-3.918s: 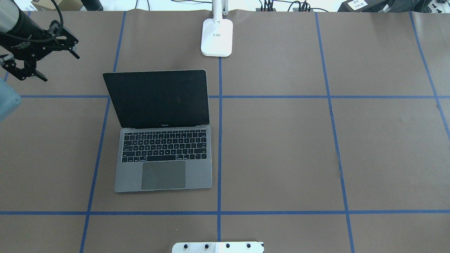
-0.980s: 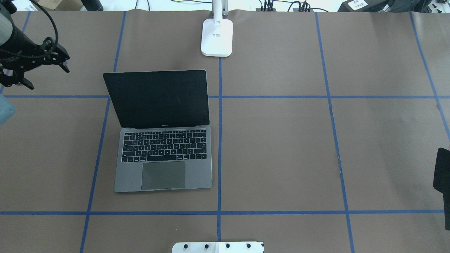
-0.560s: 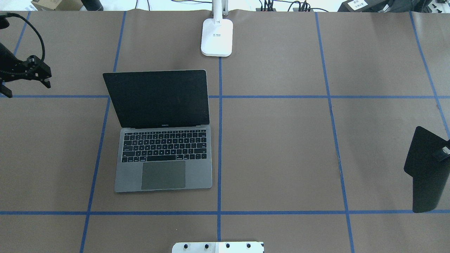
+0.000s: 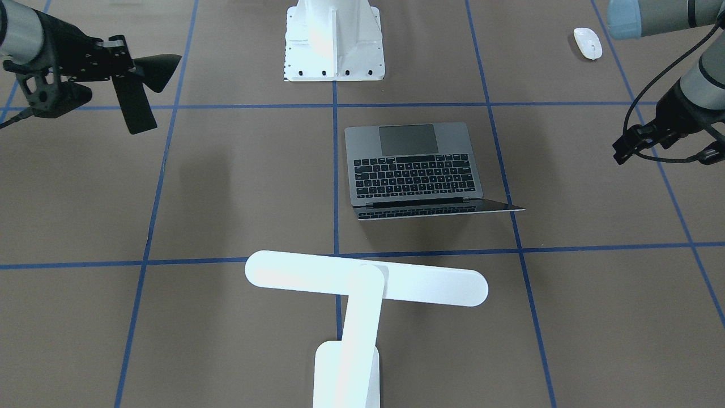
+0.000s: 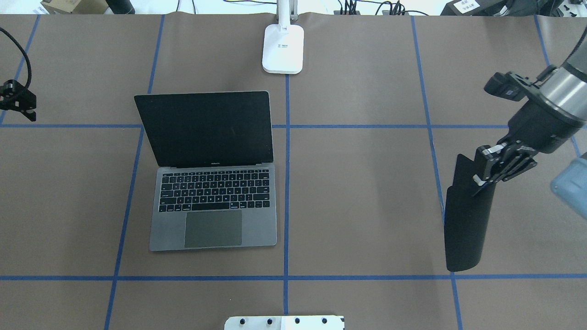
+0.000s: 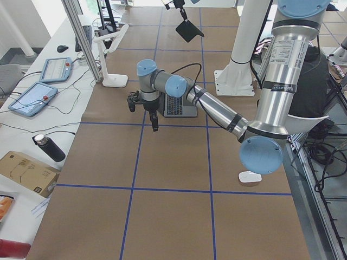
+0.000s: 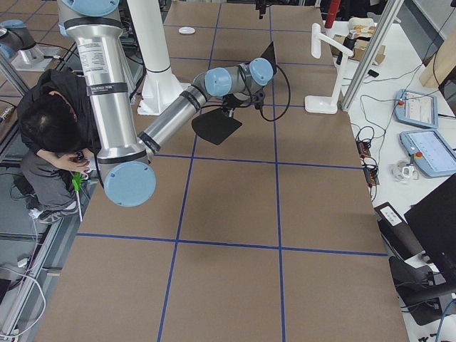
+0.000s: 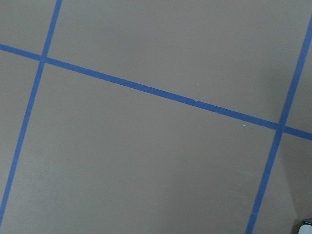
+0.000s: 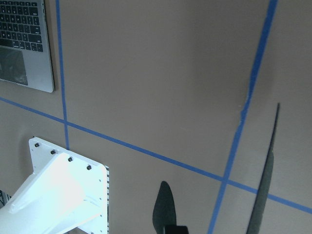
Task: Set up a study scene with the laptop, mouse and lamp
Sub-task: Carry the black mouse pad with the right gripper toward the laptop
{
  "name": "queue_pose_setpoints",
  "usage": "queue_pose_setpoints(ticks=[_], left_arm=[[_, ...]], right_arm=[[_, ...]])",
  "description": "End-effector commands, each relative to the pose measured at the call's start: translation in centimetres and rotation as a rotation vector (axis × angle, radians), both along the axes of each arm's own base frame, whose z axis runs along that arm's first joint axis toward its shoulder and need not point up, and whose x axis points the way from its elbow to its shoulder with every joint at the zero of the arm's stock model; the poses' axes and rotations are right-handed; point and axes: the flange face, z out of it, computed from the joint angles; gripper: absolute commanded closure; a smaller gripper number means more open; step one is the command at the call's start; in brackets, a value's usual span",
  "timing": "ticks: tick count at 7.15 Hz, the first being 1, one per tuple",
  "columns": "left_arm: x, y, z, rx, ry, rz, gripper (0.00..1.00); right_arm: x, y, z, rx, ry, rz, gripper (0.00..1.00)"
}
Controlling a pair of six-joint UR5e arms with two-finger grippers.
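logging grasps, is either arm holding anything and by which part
The right tool clamps the black mat by one edge, and the rest of the mat droops below it. The left tool is open and holds nothing.

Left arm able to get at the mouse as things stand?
Probably yes. The left gripper is open and empty; the mouse lies alone on bare table on that arm's side, near the robot's base. The right gripper, holding the black mat, is far across.

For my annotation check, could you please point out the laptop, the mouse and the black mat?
laptop [image 5: 213,228], overhead view, trackpad.
mouse [image 4: 588,43], front-facing view, top shell.
black mat [image 5: 467,229], overhead view, lower half.
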Motion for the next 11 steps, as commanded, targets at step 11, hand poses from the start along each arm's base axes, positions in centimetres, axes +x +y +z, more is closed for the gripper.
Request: queue_pose_setpoints(ticks=[11], left_arm=[[-2.4, -0.8, 4.9, -0.011, -0.034, 0.053, 0.0]], right_arm=[[-27.0, -2.9, -2.5, 0.017, 0.02, 0.059, 1.0]])
